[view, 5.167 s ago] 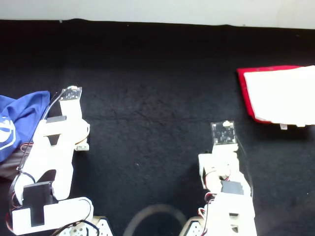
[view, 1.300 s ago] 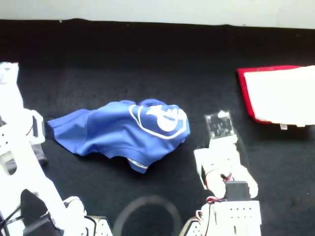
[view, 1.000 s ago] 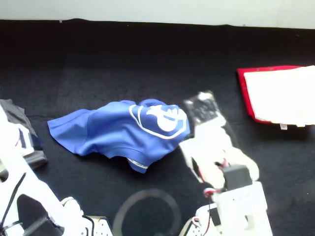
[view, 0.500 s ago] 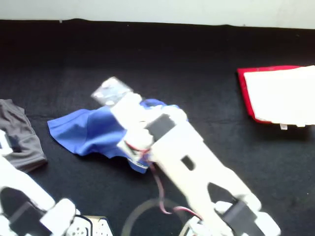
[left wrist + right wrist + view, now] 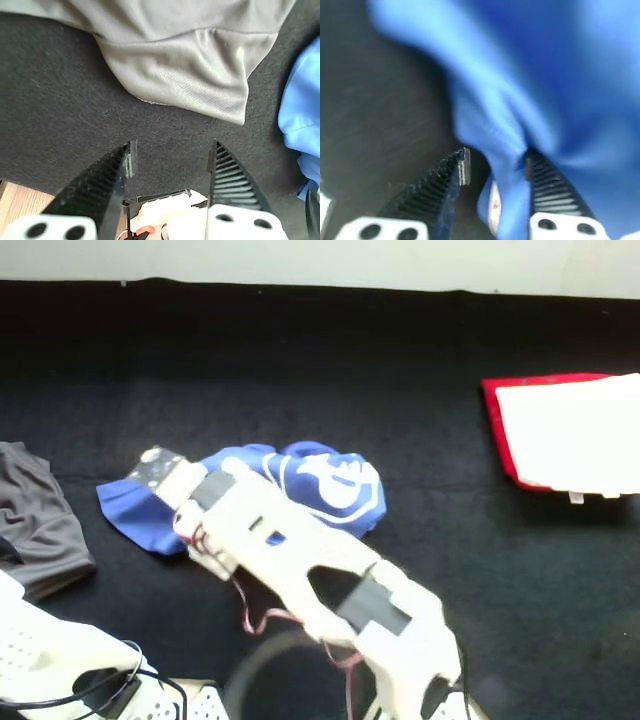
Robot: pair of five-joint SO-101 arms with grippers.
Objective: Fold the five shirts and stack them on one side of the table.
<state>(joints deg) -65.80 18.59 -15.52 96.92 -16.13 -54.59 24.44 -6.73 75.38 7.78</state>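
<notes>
A crumpled blue shirt (image 5: pixel 320 485) with a white emblem lies left of the table's middle. My right arm (image 5: pixel 270 540) stretches across it from the front edge, its wrist over the shirt's left end. In the right wrist view my right gripper (image 5: pixel 495 172) is open, with a fold of the blue shirt (image 5: pixel 520 115) hanging between its fingers. A grey shirt (image 5: pixel 35 515) lies at the left edge. My left gripper (image 5: pixel 172 160) is open and empty just off the hem of the grey shirt (image 5: pixel 190 65). A white folded shirt (image 5: pixel 575 435) rests on a red one (image 5: pixel 497 420) at the right.
The left arm's white base (image 5: pixel 60 670) fills the front left corner. A loose cable (image 5: pixel 260 620) trails under the right arm. Black cloth (image 5: pixel 320 350) covers the table, bare across the back and the front right. The blue shirt's edge (image 5: pixel 305 115) sits beside the grey one.
My right arm swung left across the blue shirt to its left end, and the shirt had come in from the left edge. The left arm drew back to the front left corner, uncovering the grey shirt.
</notes>
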